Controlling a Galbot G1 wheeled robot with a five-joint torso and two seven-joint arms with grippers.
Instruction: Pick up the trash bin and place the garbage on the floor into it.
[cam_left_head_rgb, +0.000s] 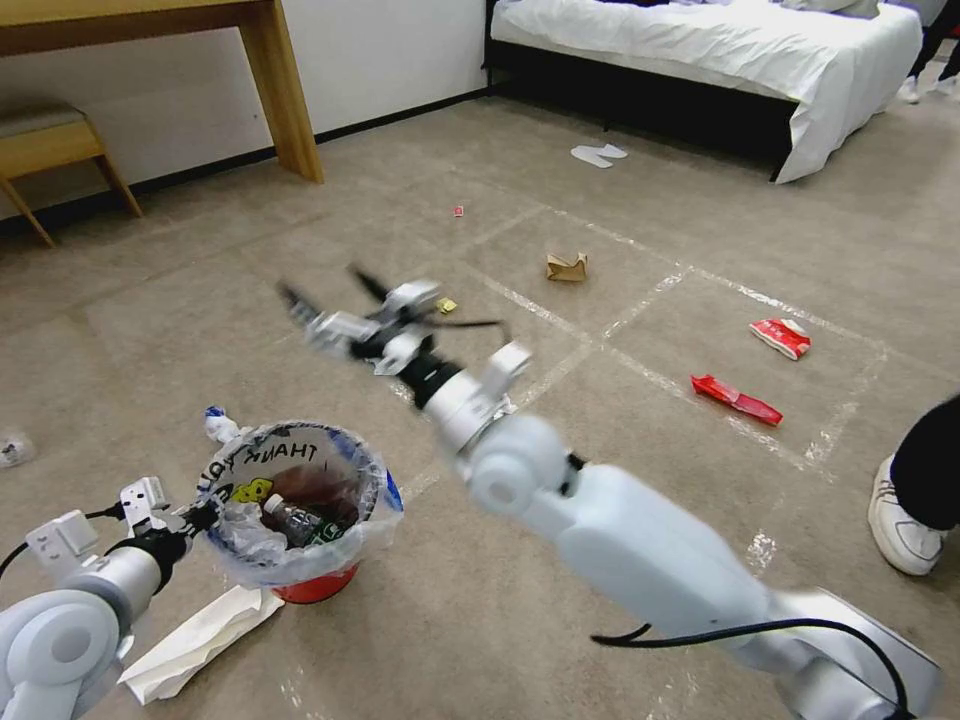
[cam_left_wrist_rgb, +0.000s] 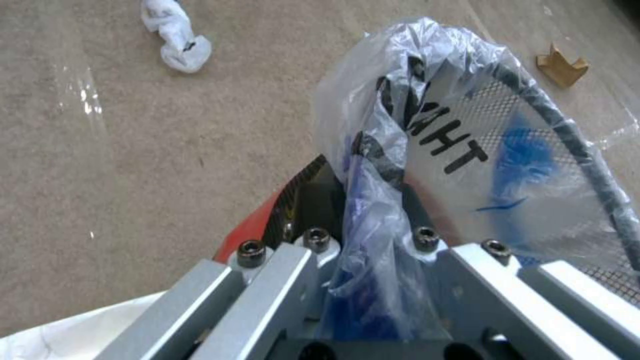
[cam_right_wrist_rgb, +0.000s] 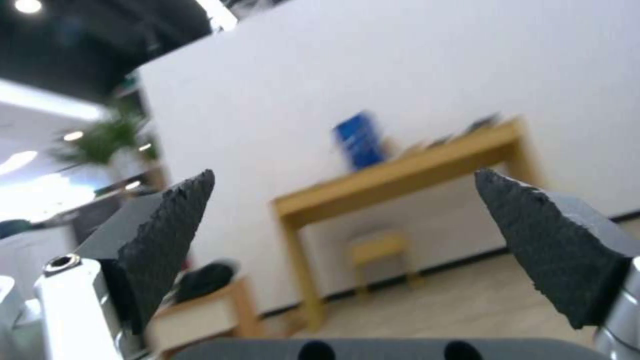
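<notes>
We see the red trash bin (cam_left_head_rgb: 312, 585) low and left of centre in the head view, lined with its clear "THANK YOU" bag (cam_left_head_rgb: 262, 456), a green-labelled bottle (cam_left_head_rgb: 296, 522) lying inside. Our left gripper (cam_left_head_rgb: 196, 516) sits at the bin's left rim, clamped on the rim and a fold of the bag; the left wrist view confirms it, bag plastic (cam_left_wrist_rgb: 373, 240) bunched between the fingers (cam_left_wrist_rgb: 300, 200) with red wall beside them. A folded white paper (cam_left_head_rgb: 200, 630) lies partly under the bin on the carpet (cam_left_head_rgb: 640, 480). A crumpled tissue (cam_left_head_rgb: 220, 425) sits just beyond the bin, also showing in the left wrist view (cam_left_wrist_rgb: 177, 42).

Our right gripper (cam_left_head_rgb: 335, 290) hangs mid-frame, blurred, above the tape grid, its fingers (cam_right_wrist_rgb: 167, 235) spread wide and holding nothing; its wrist view looks at a wall and a wooden desk (cam_right_wrist_rgb: 400, 175).

Farther out: brown paper bag (cam_left_head_rgb: 566, 267), two red wrappers (cam_left_head_rgb: 780, 337) (cam_left_head_rgb: 736, 399), yellow scrap (cam_left_head_rgb: 446, 305). White slippers (cam_left_head_rgb: 598, 154) lie near the bed (cam_left_head_rgb: 720, 50). A person's shoe (cam_left_head_rgb: 903, 520) stands at the right edge.
</notes>
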